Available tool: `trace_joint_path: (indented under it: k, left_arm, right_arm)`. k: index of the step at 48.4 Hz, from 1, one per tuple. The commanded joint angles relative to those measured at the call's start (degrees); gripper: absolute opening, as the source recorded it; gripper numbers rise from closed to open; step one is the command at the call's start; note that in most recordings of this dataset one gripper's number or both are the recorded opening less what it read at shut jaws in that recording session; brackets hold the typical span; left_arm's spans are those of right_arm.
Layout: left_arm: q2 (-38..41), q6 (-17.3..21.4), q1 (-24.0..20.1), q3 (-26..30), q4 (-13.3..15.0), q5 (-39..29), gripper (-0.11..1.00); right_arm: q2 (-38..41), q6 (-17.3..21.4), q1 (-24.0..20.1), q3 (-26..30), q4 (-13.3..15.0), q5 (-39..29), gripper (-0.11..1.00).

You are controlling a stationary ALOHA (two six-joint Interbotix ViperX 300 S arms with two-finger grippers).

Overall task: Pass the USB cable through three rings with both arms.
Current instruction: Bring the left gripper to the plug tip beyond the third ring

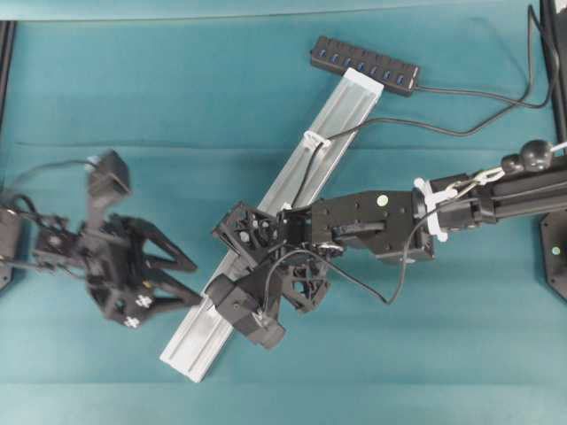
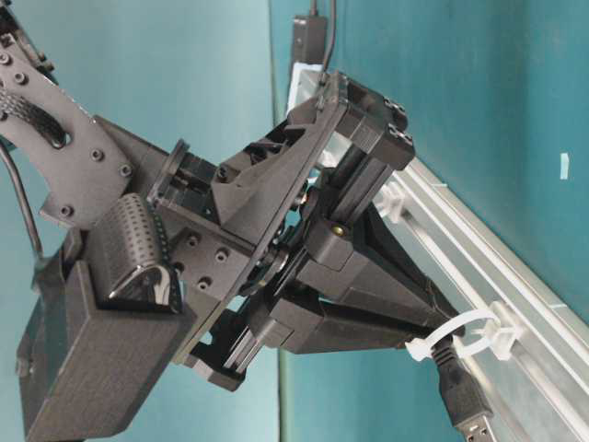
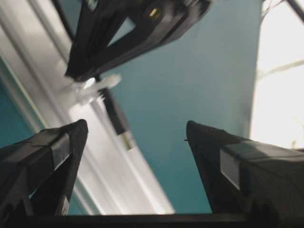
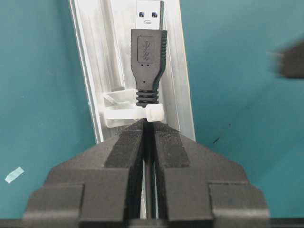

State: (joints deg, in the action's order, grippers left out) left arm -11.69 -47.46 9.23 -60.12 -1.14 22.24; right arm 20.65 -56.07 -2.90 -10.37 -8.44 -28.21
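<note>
One USB cable (image 4: 151,61) at centre of the right wrist view, plug pointing up the frame over the aluminium rail (image 4: 102,61), metal tip near the top edge, ribbed strain relief sitting in a white ring (image 4: 130,114) clipped to the rail. Pinched just below that ring by the right gripper (image 4: 148,130), jaws clamped together on the thin cord, cord visible in the slit between the fingers. Same grip in the table-level view at lower right: plug (image 2: 463,391) hanging down past the ring (image 2: 465,336), gripper tip touching the ring. Overhead: cord (image 1: 306,173) running from a second ring (image 1: 316,140) in the upper middle, down along the rail (image 1: 190,350) to the right gripper (image 1: 257,235) at centre; third ring not made out. Rail lying diagonally from lower left to upper middle, black multi-port hub (image 1: 364,65) at its top end. Left gripper (image 1: 182,279) at lower left, just beside the rail, spread wide, holding nothing, slightly blurred. Left wrist view: both fingers (image 3: 57,156) apart at the bottom, plug (image 3: 118,118) and ring (image 3: 97,85) in the upper left between them, farther off. Teal table cover (image 1: 461,336) all around.
</note>
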Motion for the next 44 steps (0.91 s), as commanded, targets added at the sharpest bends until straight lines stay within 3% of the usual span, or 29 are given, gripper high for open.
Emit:
trace_joint_path:
  k: [1, 13, 44]
  left_arm:
    - [6.0, -0.1, 0.2, 1.6, -0.2, 0.4, 0.92]
    - [9.2, -0.2, 0.3, 4.8, -0.2, 0.4, 0.92]
    - [11.3, -1.1, 0.2, 6.4, -0.2, 0.7, 0.91]
  right_arm:
    - [0.2, 0.6, -0.2, 0.4, -0.2, 0.2, 0.08]
    - [0.2, 0.7, -0.2, 0.4, -0.2, 0.1, 0.08]
    - [0.2, 0.6, -0.2, 0.4, -0.2, 0.1, 0.08]
